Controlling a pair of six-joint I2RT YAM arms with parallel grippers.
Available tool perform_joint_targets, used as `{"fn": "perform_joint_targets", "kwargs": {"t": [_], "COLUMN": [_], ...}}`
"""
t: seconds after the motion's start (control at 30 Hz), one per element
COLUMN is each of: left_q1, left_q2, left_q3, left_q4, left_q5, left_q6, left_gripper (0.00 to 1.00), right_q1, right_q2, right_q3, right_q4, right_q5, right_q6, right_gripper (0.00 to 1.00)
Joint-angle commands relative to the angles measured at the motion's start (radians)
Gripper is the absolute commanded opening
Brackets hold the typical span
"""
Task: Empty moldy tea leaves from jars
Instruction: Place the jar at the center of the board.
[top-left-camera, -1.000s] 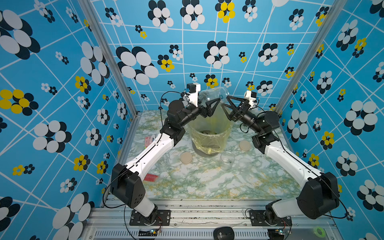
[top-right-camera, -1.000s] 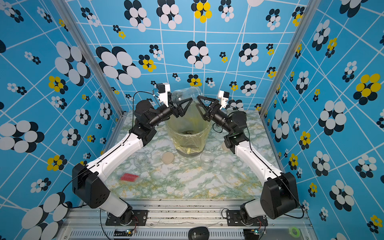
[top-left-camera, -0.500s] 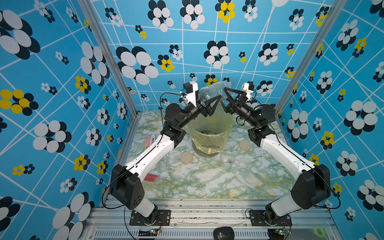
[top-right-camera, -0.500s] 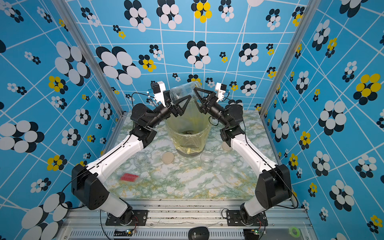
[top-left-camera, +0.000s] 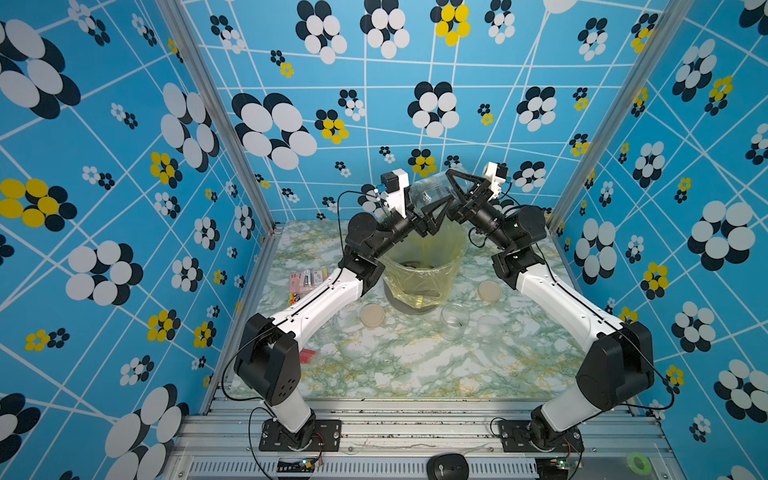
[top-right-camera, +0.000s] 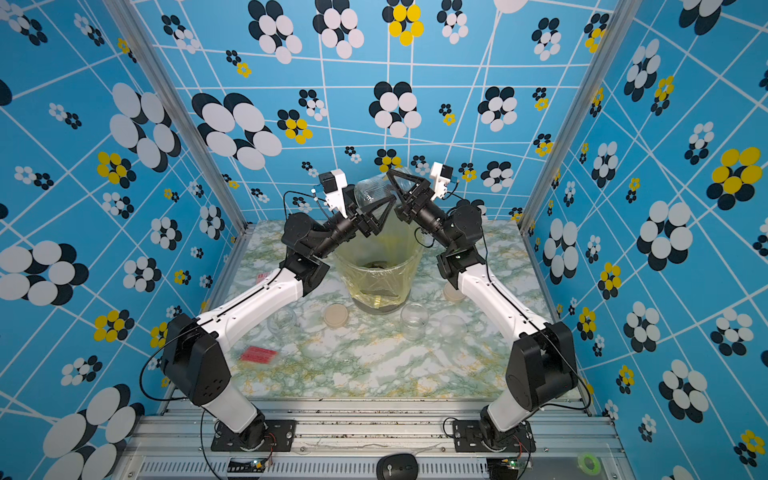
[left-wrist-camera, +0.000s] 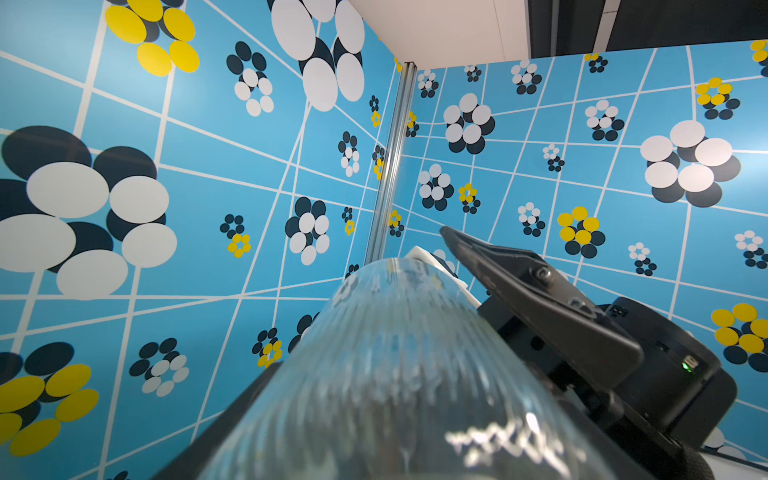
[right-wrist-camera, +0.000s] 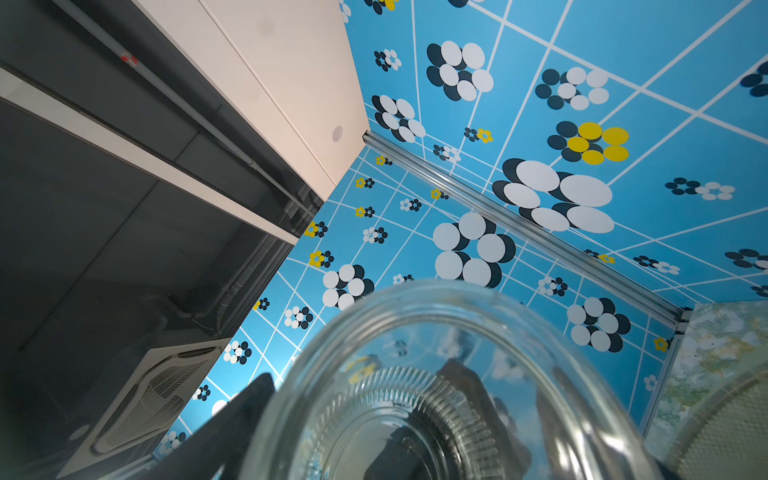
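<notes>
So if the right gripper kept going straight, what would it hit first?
Probably the clear jar that the left gripper holds above the bin; the right gripper points at its open mouth.

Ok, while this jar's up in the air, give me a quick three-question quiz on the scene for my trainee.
1. How many beige lids lie on the table?
2. Where is the clear jar? A) standing beside the mouse B) held in the air, higher than the bin with the yellow bag C) down inside that bin.
3. True or false: the left gripper is shut on that jar.
Key: 1 two; 2 B; 3 true.
</notes>
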Motion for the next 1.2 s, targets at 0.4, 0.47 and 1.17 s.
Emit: {"fn": "perform_joint_targets", "kwargs": {"t": [0.4, 0.47, 1.17], "left_q1": [-0.033, -0.033, -0.03], "left_q2": [0.006, 0.005, -0.026], "left_q3": [0.002, 0.002, 0.003], "left_q4": [0.104, 0.098, -0.037], "left_q5": [0.032, 0.032, 0.056], "left_q6": [-0.01, -0.004, 0.088], "left_gripper": [0.0, 0.0, 0.74], "right_q1": [0.007, 0.006, -0.018], "right_q2": [0.006, 0.007, -0.015], "right_q3": [0.043, 0.045, 0.053], "right_q4": [-0.018, -0.027, -0.097], "right_q5": [0.016, 0.011, -0.009], "right_q6": [-0.066, -0.076, -0.153], "right_gripper": [0.74, 0.63, 0.37]}}
